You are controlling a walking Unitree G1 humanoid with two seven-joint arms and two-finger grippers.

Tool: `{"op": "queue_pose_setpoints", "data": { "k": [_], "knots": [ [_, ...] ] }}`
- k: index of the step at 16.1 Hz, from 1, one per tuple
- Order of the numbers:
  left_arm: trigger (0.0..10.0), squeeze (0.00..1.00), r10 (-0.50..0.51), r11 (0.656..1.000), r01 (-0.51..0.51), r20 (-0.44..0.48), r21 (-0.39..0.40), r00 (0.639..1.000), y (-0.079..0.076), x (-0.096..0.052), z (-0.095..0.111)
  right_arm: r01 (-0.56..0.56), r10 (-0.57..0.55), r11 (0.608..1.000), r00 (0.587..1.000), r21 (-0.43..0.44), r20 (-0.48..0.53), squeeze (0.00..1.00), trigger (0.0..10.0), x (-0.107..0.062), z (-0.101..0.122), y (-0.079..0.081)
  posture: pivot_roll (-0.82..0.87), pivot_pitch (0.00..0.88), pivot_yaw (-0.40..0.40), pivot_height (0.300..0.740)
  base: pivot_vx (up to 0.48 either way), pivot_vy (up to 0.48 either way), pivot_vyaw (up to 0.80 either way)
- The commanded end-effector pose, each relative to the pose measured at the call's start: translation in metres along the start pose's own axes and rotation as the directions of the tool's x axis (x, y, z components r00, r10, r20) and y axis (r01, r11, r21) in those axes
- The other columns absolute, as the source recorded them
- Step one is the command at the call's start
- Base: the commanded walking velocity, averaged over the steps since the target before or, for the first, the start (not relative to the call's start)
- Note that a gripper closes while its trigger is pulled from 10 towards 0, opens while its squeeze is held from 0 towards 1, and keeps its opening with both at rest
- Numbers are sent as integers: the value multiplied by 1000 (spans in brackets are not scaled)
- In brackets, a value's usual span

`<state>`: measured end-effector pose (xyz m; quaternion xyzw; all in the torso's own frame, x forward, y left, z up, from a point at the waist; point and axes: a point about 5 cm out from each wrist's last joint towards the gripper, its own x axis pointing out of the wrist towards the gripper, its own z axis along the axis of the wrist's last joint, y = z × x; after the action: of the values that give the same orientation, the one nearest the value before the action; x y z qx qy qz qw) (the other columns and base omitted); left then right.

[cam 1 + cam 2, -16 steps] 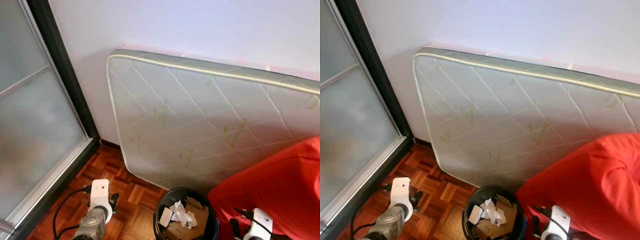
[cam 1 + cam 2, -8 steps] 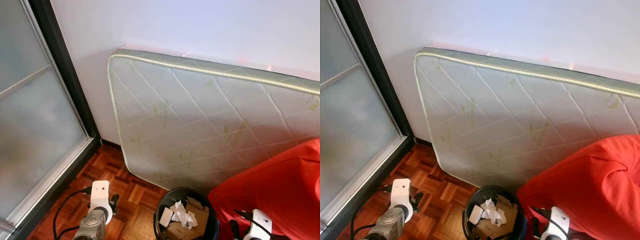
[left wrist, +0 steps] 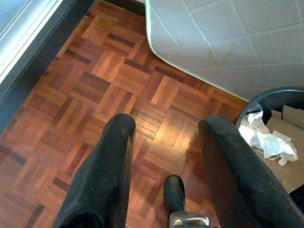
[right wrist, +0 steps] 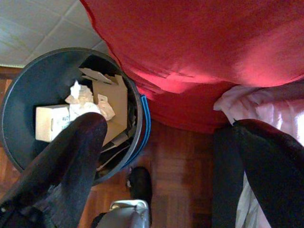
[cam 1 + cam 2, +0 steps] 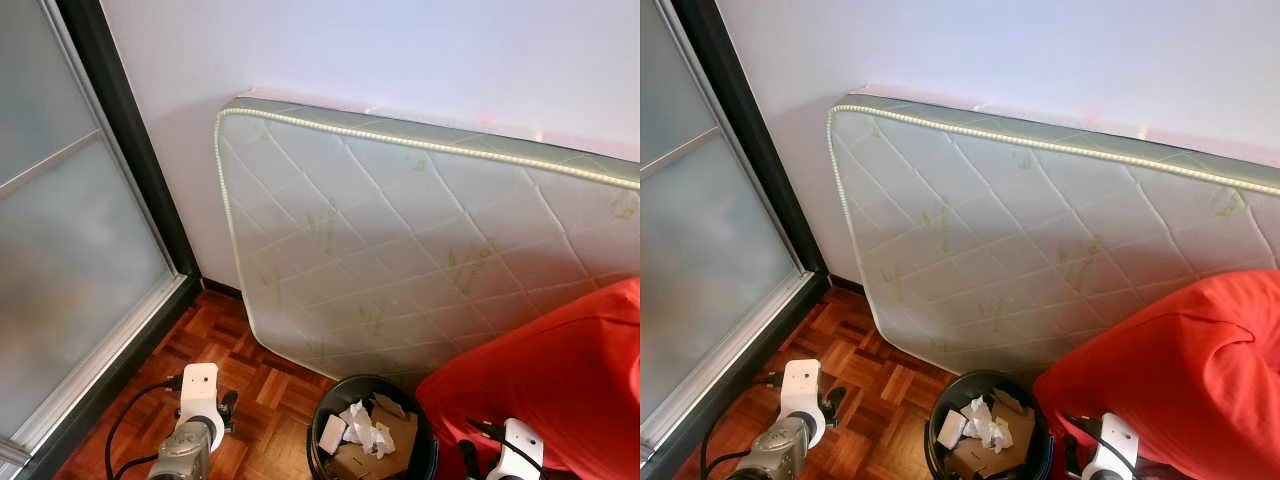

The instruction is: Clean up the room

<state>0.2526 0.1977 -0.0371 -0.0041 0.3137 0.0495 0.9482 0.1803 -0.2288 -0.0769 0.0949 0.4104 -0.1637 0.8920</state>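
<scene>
While the black bin (image 5: 370,430) by the leaning mattress (image 5: 420,250) already holds cardboard and crumpled paper, both the left gripper (image 3: 164,161) and right gripper (image 4: 168,156) hang spread and empty, suggesting further tidying remains.

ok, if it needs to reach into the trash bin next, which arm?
Right, probably. The right gripper hangs open beside the trash bin rim; the left gripper, also open, is over bare parquet floor.
</scene>
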Motion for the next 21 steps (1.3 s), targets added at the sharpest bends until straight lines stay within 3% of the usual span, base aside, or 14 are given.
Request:
{"op": "queue_pose_setpoints", "data": {
  "k": [1,10,15,21],
  "knots": [
    [10000,0,7,1000,-7,-30,-11,1000,4,-2,-8,-4,4,1000,1000,-9,-6,0,10000,0,1,0,168,36,-13,740,0,0,0],
    [10000,0,3,1000,-3,-59,-5,998,5,-4,-15,-7,7,1000,1000,-20,-12,0,10000,0,-2,-1,155,19,-7,740,-240,0,0],
    [10000,0,14,1000,-14,-83,-1,996,19,-9,-24,-8,8,1000,1000,-17,-15,0,10000,-1,-4,-2,149,11,-2,740,-307,0,0],
    [10000,0,8,1000,-8,-67,2,998,14,-4,-14,-7,7,1000,1000,-14,-13,0,10000,-1,-3,-2,151,15,-1,740,-309,0,0]
  ]
}}
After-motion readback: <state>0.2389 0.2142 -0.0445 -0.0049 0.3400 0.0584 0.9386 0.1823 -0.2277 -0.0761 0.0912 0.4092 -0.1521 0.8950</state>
